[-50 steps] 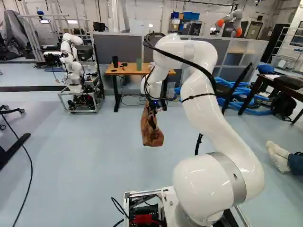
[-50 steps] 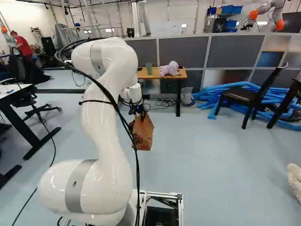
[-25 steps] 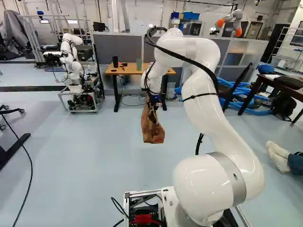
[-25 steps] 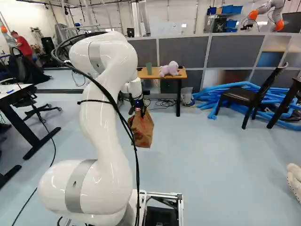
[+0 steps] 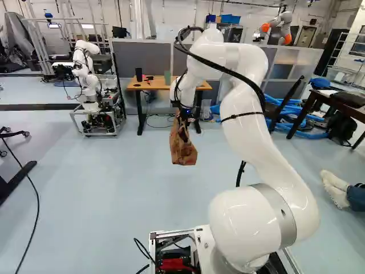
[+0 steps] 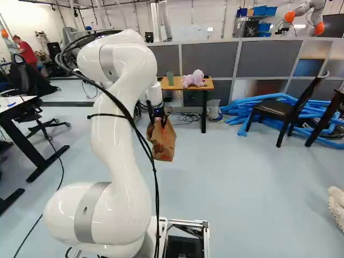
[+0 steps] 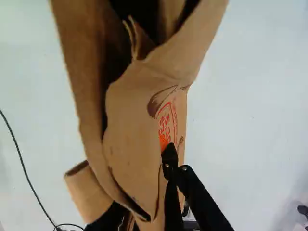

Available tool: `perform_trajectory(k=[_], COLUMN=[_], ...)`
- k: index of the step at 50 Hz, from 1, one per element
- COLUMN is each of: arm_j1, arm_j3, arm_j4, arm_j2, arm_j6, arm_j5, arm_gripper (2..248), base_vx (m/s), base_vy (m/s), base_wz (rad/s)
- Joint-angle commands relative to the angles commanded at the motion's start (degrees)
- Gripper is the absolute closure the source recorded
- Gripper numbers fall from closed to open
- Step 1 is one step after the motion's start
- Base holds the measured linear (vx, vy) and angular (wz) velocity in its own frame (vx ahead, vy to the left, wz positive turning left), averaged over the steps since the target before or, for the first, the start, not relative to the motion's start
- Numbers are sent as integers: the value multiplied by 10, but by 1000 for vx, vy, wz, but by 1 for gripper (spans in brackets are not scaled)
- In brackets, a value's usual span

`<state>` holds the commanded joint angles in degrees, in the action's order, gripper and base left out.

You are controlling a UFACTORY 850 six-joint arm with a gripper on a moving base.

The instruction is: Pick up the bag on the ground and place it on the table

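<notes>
As a brown paper bag (image 6: 164,144) hangs above the floor (image 6: 242,177) near the centre of the right base view, the white arm's black end effector (image 6: 157,118) pinches its upper part between two fingers. Beyond the bag, in the upper middle of the frame, a pale purple plush toy (image 6: 193,79) sits on the wooden surface (image 6: 209,85). Another robot (image 5: 84,65) stands at the upper left of the left base view.

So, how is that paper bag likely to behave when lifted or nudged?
The bag would probably crumple, since its walls are creased and folded. Thin paper suggests low weight for its size, though any contents are hidden. Hanging by its top from the gripper, it may swing if bumped.
</notes>
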<state>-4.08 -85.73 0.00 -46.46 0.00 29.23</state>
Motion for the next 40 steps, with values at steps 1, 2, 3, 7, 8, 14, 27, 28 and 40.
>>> perform_trajectory(k=[1,2,3,7,8,14,27,28,40], arm_j1=[0,0,0,1,1,1,0,0,-1], arm_j3=[-1,-3,-4,-11,-12,-22,-43,-45,-63], arm_j4=[0,0,0,0,0,0,0,0,0], arm_j2=[0,1,1,2,3,4,7,8,11], arm_j6=[0,0,0,0,0,0,0,0,0], arm_j5=[0,0,1,5,6,19,49,51,77], arm_gripper=[229,229,229,229,229,229,229,229,229], base_vx=[0,0,0,0,0,0,0,0,0], base_vy=[0,0,0,0,0,0,0,0,0], base_wz=[0,0,0,0,0,0,0,0,0])
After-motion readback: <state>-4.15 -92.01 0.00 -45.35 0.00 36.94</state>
